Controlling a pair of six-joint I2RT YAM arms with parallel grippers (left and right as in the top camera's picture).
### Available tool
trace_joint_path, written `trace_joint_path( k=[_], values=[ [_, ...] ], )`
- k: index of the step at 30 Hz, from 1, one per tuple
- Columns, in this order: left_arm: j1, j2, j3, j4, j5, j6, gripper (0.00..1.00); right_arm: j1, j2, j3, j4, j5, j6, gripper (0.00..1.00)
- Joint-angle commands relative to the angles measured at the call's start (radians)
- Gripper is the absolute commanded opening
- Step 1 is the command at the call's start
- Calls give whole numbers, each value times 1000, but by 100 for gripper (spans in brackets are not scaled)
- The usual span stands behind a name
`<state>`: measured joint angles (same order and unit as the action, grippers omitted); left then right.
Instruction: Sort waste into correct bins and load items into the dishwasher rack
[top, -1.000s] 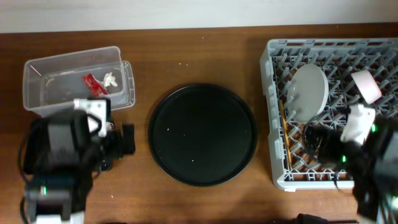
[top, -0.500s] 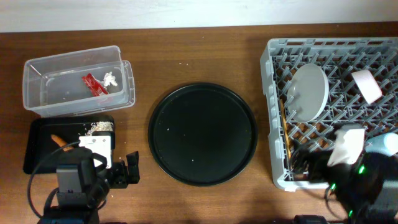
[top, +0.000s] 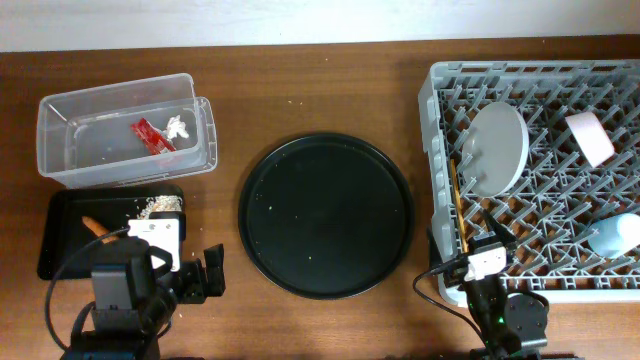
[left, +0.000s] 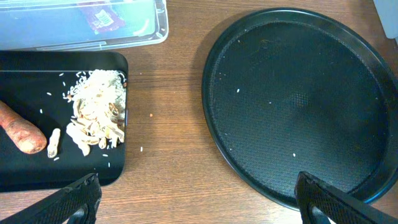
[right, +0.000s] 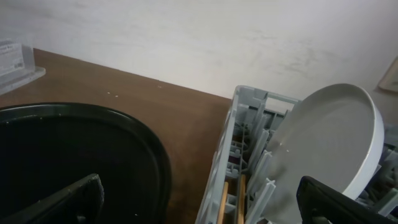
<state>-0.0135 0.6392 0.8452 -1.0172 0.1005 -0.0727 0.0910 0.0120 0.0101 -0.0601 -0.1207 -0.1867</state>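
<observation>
A: While both pincers hang in the air at 8 and 4 o'clock, what fills the bench (top: 300, 90)?
B: Biggest is the dishwasher rack (top: 530, 68) at 3 o'clock. The round black tray (top: 325, 215) sits dead centre.
A: And the bins?
B: The clear tub (top: 90, 150) is at 10 o'clock, the black tray (top: 65, 240) at 8.
A: What is in the rack?
B: The plate (top: 495, 148) stands on edge at its 10, the bowl (top: 590, 138) is at 2, the cup (top: 615, 236) at 4, and the chopsticks (top: 457, 215) lie along its 9 o'clock wall.
A: Where is the waste?
B: The carrot (left: 22, 134) and food scraps (left: 96, 118) are in the black tray; the red wrapper (top: 150, 133) and tissue (top: 179, 126) lie side by side in the tub.
A: Any writing?
B: The wrapper has a printed panel, too blurred to read.
A: And the pincers?
B: The left pincer (left: 196, 190) and the right pincer (right: 199, 193) are both spread wide, gripping nothing.
</observation>
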Motion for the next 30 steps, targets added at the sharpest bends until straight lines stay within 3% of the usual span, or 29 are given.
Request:
trace_joint_path(
  k=[1, 12, 14, 16, 20, 23, 26, 28, 30],
  values=[
    [3, -4, 0, 2, 8, -10, 99, 6, -8, -5, -8, 9, -11, 98],
    [3, -6, 0, 1, 8, -10, 99, 6, -8, -5, -8, 9, -11, 98],
    [3, -83, -15, 39, -21, -2, 99, 6, -8, -5, -8, 9, -11, 99],
    [3, -216, -144, 237, -54, -2, 99, 6, -8, -5, -8, 9, -12, 98],
    [-21, -542, -618, 872, -57, 0, 99, 6, -8, -5, -8, 9, -11, 99],
    [-24, -633, -837, 1238, -56, 21, 99, 6, -8, -5, -8, 9, -12, 98],
    [-25, -634, -836, 1113, -64, 43, 99, 6, -8, -5, -8, 9, -11, 98],
    [-24, -632, -836, 937, -72, 43, 99, 6, -8, -5, -8, 9, -11, 98],
    [-23, -629, -836, 936, -71, 43, 99, 6, -8, -5, -8, 9, -12, 98]
  ],
)
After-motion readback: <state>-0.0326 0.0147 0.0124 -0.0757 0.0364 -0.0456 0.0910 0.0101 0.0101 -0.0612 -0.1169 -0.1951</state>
